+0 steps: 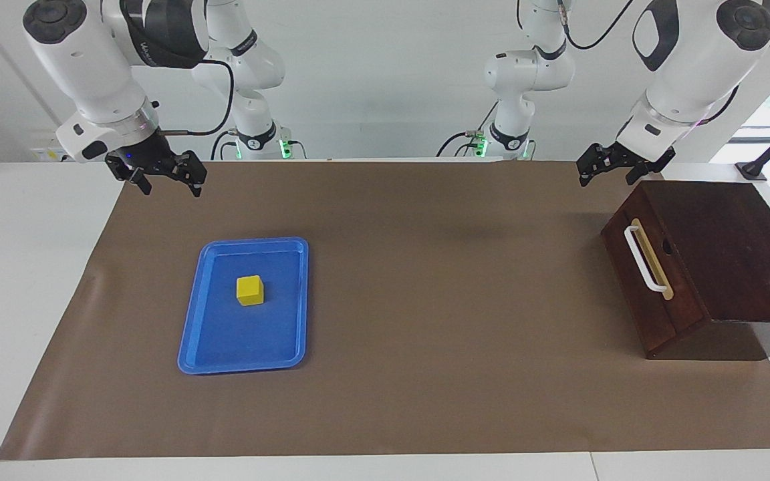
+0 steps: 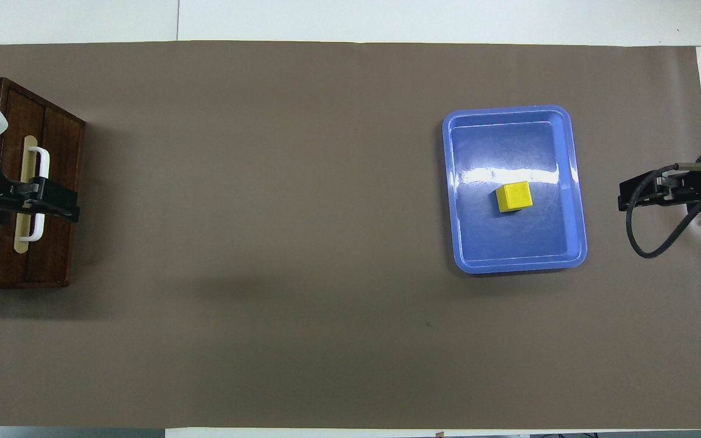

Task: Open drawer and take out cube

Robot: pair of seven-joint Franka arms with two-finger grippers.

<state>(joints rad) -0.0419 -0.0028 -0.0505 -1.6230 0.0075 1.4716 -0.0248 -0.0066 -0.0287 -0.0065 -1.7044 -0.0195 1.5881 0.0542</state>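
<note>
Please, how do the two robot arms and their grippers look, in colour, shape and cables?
Both arms are glossy white, with rounded segments and dark grey joint caps and bands. The left gripper and right gripper are black with two fingers each. Loose black cables run along both arms. Green lights glow at the bases.

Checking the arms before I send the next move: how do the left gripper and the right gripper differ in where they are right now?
The left gripper hangs in the air by the drawer box's handle side; the right gripper hangs over the brown mat's edge, beside the blue tray holding the cube. The left gripper is close to the white handle; the right is well clear of the tray. Both are open, raised and empty.
</note>
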